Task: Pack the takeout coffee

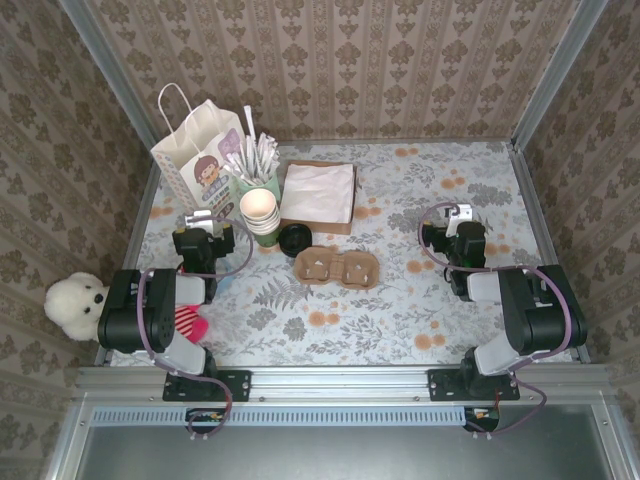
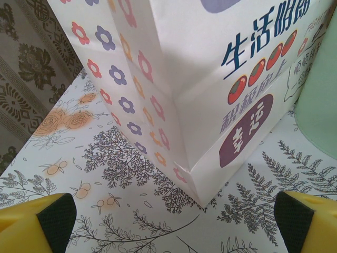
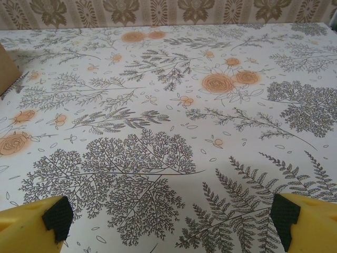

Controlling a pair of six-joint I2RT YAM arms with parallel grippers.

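Black cup lids lie mid-table just beside the cardboard cup carrier (image 1: 336, 267), which looks meant to receive the takeout coffee. Nearest the camera, both arms sit low at the table's (image 1: 420, 300) near edge. The left claw (image 2: 174, 219), jaws wide apart and empty, faces the foot of the white paper bag (image 2: 210, 105). The right claw (image 3: 171, 219), equally spread, hangs over bare floral cloth. Beyond the lids stand stacked lidless cups (image 1: 261, 213), a cup of straws (image 1: 262, 180) and napkins (image 1: 318, 193), apparently supplies set within reach. Packing has not begun.
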